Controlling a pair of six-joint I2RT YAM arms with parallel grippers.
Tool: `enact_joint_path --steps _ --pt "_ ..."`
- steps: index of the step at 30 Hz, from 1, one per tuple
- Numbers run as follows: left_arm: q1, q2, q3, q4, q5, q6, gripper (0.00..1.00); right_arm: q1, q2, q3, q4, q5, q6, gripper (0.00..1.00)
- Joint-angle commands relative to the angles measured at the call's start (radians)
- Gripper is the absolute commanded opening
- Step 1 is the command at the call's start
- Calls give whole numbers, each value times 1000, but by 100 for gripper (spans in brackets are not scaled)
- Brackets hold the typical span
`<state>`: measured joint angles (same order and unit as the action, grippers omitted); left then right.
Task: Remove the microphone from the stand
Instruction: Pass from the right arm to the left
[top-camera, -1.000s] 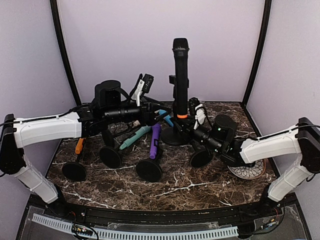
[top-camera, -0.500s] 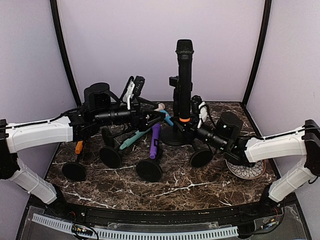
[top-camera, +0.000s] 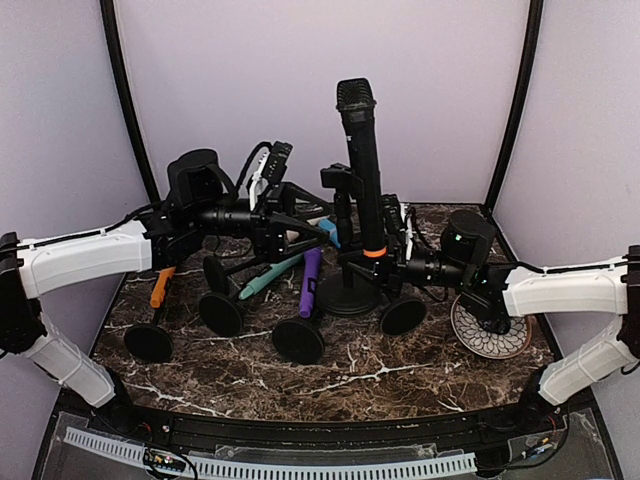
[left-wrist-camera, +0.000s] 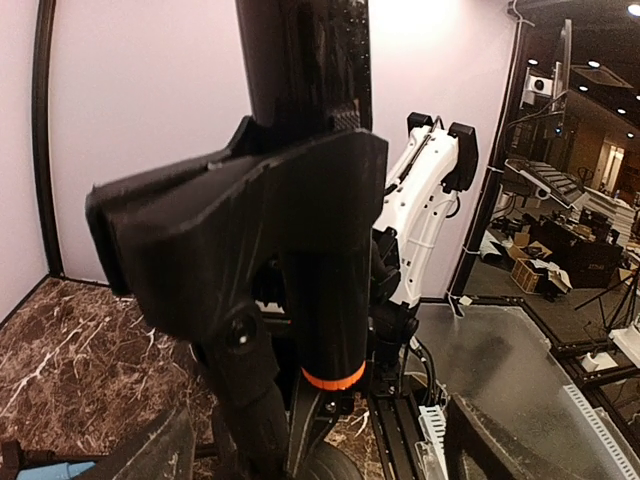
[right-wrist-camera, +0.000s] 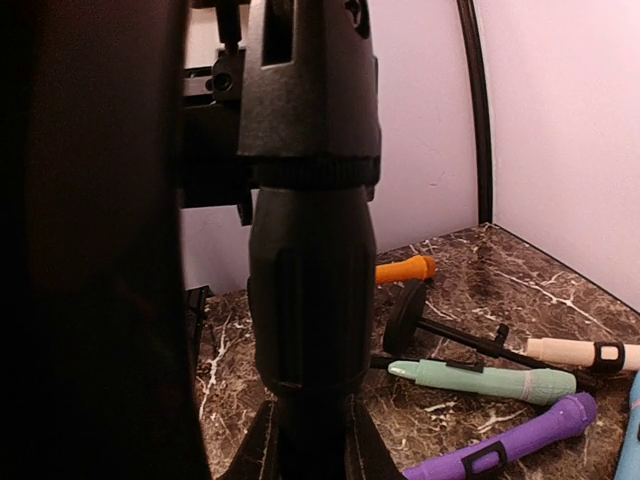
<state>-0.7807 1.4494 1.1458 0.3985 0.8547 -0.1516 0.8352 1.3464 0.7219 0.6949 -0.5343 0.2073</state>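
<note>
Pinching the tilted microphone (top-camera: 360, 160) just by its orange ring (top-camera: 374, 252), the right tool (top-camera: 392, 258) seems to be prying it from the clip (top-camera: 338, 182) of the stand (top-camera: 346, 296), while the left tool (top-camera: 318, 222) hangs spread beside that stand, probably ready to steady it.

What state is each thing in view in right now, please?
microphone, tilted, apparently still in the clip
stand, upright, clip still holding the microphone
left gripper, open beside the stand
right gripper, shut on the microphone
purple microphone, lying on the table
teal microphone, lying on the table

Even bright light; wrist-cam fg blurry
</note>
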Motion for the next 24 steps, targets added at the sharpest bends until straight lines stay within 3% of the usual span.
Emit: enact_joint_path --steps 1,9,12,19,24 --pt "1 26 37 38 74 19 88 -7 -28 48 123 -85 39 0" --pt "-15 87 83 57 95 8 88 -11 16 75 156 -168 82 0" --pt "-21 102 90 77 108 3 82 -12 26 80 157 -180 89 0" --pt "-21 113 84 117 118 -17 50 -17 33 79 158 -190 99 0" --pt "-22 117 77 128 123 -21 34 -27 30 68 176 -178 109 0"
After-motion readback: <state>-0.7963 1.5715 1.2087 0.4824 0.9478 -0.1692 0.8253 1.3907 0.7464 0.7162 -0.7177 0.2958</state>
